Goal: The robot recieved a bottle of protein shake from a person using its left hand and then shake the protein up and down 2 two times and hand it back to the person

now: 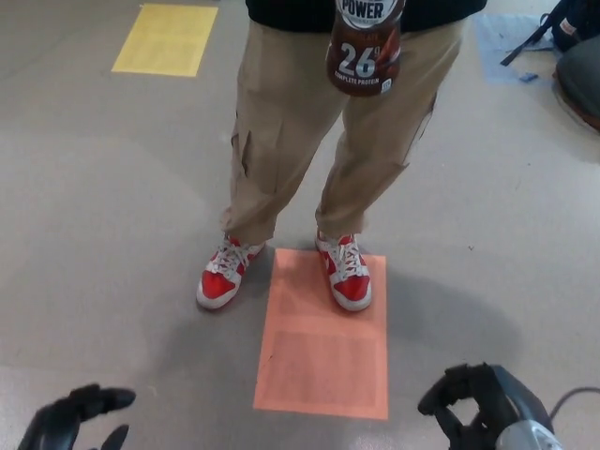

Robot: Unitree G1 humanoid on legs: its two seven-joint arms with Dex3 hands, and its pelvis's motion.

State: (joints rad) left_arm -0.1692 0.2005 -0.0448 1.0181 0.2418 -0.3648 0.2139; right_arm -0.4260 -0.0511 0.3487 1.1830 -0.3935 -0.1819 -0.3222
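1. A brown plastic protein shake bottle (366, 49) with a white label band reading "POWER" and a large "26" is being shown at the top edge of the head view, in front of the person's waist; its cap and whatever is holding it are being cut off by the frame.
2. The person (323, 122) is being seen standing on the grey floor (94, 206), in tan cargo trousers, a dark top and red-and-white laced trainers (223, 274).
3. One trainer is being planted on the upper edge of an orange rectangular floor marking (323, 337); the other is being kept just beside that marking, on bare floor.
4. A yellow rectangular floor marking (167, 37) is being shown near the floor's far left corner, well apart from the person.
5. The robot's black left hand (73, 419) is being held low at the bottom left corner, fingers spread apart and grasping nothing.
6. The robot's black right hand (473, 401) is being held at the bottom right, its thick fingers curled in around empty space.
7. Both hands are being kept well apart from the bottle.
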